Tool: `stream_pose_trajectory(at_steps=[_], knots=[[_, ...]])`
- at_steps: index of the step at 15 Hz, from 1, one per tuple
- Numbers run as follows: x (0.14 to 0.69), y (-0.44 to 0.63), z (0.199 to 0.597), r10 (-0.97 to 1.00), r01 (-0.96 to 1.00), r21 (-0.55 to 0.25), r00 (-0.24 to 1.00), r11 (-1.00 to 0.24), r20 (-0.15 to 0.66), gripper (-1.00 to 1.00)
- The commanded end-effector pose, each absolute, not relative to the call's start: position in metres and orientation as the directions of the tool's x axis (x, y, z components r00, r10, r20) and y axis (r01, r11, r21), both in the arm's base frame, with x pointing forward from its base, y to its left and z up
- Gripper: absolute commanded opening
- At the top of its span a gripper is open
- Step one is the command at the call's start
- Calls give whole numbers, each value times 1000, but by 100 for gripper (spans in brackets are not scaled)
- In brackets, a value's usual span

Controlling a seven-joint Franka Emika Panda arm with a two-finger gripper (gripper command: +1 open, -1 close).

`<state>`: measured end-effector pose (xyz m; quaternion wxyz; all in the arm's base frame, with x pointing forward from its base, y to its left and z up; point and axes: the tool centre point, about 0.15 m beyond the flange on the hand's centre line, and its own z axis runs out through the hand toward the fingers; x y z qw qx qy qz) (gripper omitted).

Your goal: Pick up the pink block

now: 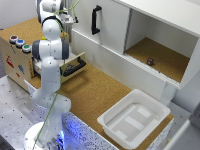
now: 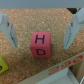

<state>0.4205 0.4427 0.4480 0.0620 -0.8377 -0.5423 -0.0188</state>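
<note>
Gripper (image 2: 41, 31) spread above pink block (image 2: 40, 45) on cork (image 2: 40, 17).

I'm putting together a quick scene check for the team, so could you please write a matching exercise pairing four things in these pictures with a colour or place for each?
Things:
1. Block with the letters H and D
2. Tray
3. Cabinet door handle
4. Small dark object

Colour or place:
A. Black, on a white door
B. Inside the open cabinet compartment, on its cork floor
C. Pink, on the cork between the two fingers of the open claw
D. White, on the cork counter at the exterior view's lower right

Pairs: 1-C, 2-D, 3-A, 4-B
</note>
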Motion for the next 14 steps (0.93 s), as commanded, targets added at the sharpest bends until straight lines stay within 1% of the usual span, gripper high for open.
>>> stream_pose_trajectory(at_steps=[1,2,10,12,14], knots=[[437,463,440,902,899,-68,430,-432,-39,100],[436,463,438,900,897,-71,434,-436,-44,-100],[424,468,433,890,892,-49,444,-450,-103,-100],[423,467,436,884,886,-44,457,-462,-99,-100],[422,462,447,869,869,-37,491,-494,-64,-100]])
